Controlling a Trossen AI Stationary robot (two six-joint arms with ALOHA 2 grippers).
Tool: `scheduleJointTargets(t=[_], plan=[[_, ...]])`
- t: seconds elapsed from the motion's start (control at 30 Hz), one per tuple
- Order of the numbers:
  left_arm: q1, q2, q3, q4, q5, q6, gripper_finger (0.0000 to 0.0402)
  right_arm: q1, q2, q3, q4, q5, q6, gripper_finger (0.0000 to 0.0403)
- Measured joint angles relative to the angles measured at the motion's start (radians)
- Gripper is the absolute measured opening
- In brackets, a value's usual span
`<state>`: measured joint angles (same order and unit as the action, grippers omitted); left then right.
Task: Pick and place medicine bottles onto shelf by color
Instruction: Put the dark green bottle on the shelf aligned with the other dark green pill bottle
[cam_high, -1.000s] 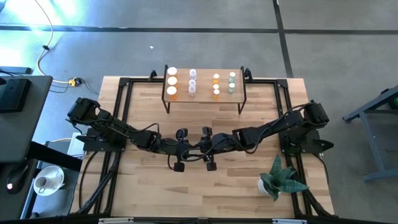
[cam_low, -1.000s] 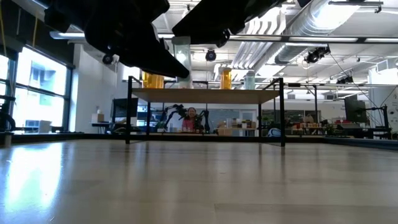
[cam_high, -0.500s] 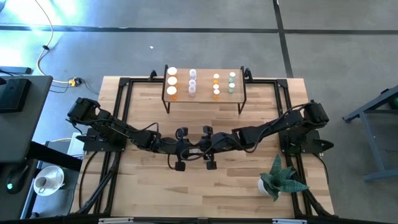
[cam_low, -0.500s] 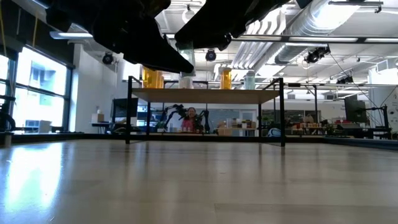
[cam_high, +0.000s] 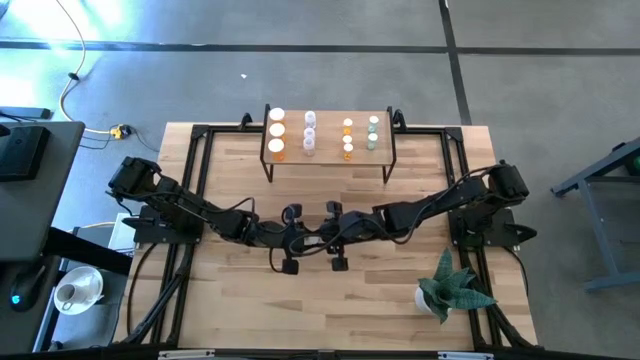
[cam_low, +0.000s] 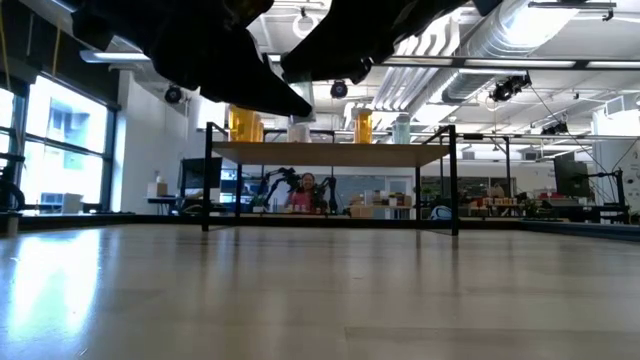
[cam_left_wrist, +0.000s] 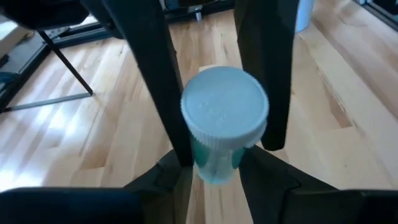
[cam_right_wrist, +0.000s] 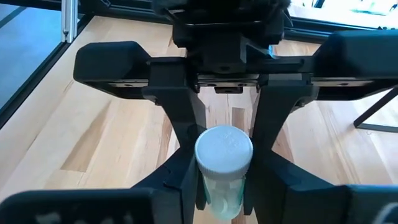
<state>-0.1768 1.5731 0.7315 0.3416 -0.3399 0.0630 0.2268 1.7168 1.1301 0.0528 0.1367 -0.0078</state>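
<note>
A pale green medicine bottle (cam_left_wrist: 216, 158) with a white cap (cam_left_wrist: 224, 112) stands upright between both grippers, above the middle of the table. My left gripper (cam_high: 300, 238) and my right gripper (cam_high: 324, 237) meet fingertip to fingertip there, and both are shut on the bottle. In the high view its cap shows between the grippers. The shelf (cam_high: 328, 152) stands at the far edge on black legs. On it stand orange bottles (cam_high: 277, 131), lilac ones (cam_high: 310, 132), small orange ones (cam_high: 347, 139) and pale green ones (cam_high: 372, 131). My left gripper pinches the bottle's green body (cam_left_wrist: 205, 168) just below the cap between its two fingers (cam_left_wrist: 181, 186). The fingers come level from the table's left. The bottle is upright, cap up, lifted clear of the table. My right gripper pinches the same bottle's body (cam_right_wrist: 224, 193) below the cap (cam_right_wrist: 224, 151) between its two fingers (cam_right_wrist: 184, 186). The fingers come level from the table's right. In the left wrist view its fingers (cam_left_wrist: 155, 93) stand against the cap's sides.
A green spiky plant (cam_high: 452, 287) stands at the table's near right. Black frame rails (cam_high: 196, 180) run along the table's left and right sides. The shelf's legs (cam_low: 208, 180) show in the low view, with a person (cam_low: 305, 190) far behind in the room.
In the low view both arms have barely moved over the table's middle, the right one coming down slightly. Since half a second ago they have kept still.
</note>
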Motion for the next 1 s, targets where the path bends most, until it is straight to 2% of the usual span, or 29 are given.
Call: scheduleJointTargets(t=[0.33,0.57,0.77,1.0], plan=[[-0.002,0.000,0.000,-0.041,-0.006,0.019,0.0191,-0.014,-0.012,0.000,-0.014,0.021,0.000,0.0101],[-0.002,-0.024,0.000,-0.085,-0.006,0.017,0.0203,-0.024,-0.103,0.000,-0.070,0.085,-0.020,0.0103],[-0.012,-0.066,0.000,-0.094,-0.004,-0.050,0.0198,-0.024,-0.241,0.000,-0.141,0.219,-0.097,0.0103],[-0.030,-0.082,0.000,-0.091,0.000,-0.052,0.0198,-0.024,-0.432,0.000,-0.194,0.408,-0.143,0.0103]])
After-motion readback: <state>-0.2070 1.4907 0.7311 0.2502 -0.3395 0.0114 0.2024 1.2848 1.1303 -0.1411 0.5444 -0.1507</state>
